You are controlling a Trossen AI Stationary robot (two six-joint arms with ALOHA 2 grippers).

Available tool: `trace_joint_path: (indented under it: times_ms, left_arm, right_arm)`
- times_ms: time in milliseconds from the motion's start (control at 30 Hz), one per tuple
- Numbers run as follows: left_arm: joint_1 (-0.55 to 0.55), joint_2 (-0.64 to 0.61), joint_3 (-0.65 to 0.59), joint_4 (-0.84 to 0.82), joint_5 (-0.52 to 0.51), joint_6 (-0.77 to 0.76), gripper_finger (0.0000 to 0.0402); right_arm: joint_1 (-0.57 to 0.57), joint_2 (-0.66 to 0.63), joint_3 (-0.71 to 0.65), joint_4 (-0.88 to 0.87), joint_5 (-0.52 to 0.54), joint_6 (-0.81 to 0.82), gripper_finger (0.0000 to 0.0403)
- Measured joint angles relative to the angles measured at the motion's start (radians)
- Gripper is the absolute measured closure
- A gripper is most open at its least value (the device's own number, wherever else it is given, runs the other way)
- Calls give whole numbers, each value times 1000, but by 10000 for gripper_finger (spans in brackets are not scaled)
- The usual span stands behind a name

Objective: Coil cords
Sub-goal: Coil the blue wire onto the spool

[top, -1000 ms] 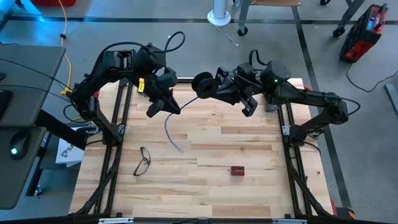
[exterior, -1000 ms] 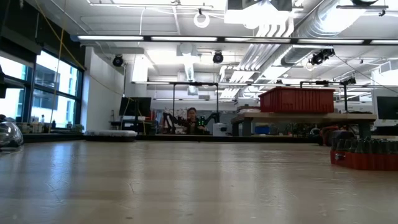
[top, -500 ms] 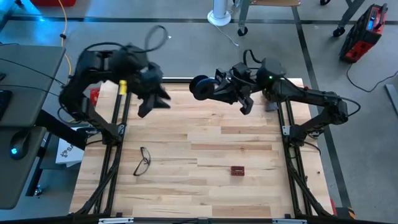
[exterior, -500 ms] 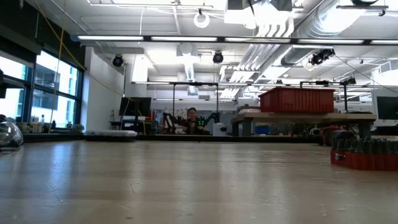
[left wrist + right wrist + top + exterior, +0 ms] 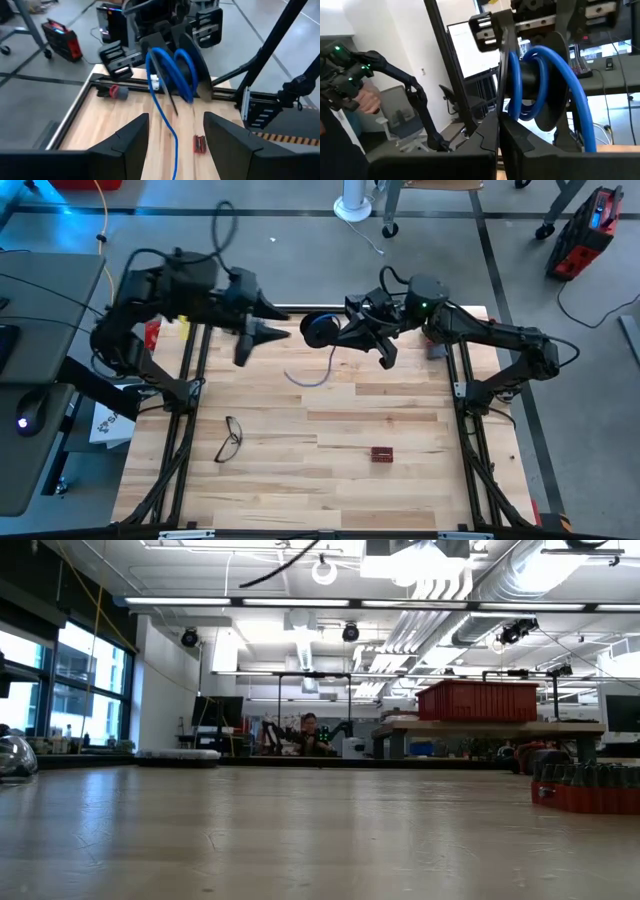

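Observation:
The cords are one blue cable (image 5: pixel 318 330) wound on a black spool (image 5: pixel 172 70) held in the air over the table's far middle. A short loose tail (image 5: pixel 305 378) curves down from it toward the near left. My right gripper (image 5: pixel 342 334) is shut on the spool. My left gripper (image 5: pixel 280 322) is open just left of the spool, fingers pointing at it and touching nothing. In the left wrist view the tail (image 5: pixel 173 137) shows between those fingers but beyond them. My right gripper pinches the rim of one thin black spool flange (image 5: pixel 501 107) between its two shut fingers (image 5: pixel 480 142). It comes roughly level from the table's right. The spool is lifted clear of the table, standing on edge, with the blue tail hanging slack below.
Eyeglasses (image 5: pixel 229 438) lie near the table's left side and a small red block (image 5: pixel 381 453) lies near its middle front. A person stands far back in the room (image 5: pixel 308 732). The wood between spool and block is bare.
My left gripper has opened and let go of the blue tail. It swung toward the table's far left, then came back pointing at the spool. The tail, drawn out toward the near side before, now hangs in a shorter curve. My right gripper has carried the spool slightly left.

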Motion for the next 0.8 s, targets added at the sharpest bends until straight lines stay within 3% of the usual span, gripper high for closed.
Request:
trace_joint_path:
  times_ms: [500, 600, 800]
  left_arm:
    - [16, 60, 0, 74, 20, -83, 228]
    - [23, 62, 0, 73, 22, -97, 265]
    - [22, 75, 0, 77, 82, -100, 385]
  right_arm:
    - [20, 0, 0, 2, -11, -43, 403]
    - [20, 0, 0, 2, -20, -43, 403]
    - [20, 0, 0, 1, -31, -43, 403]
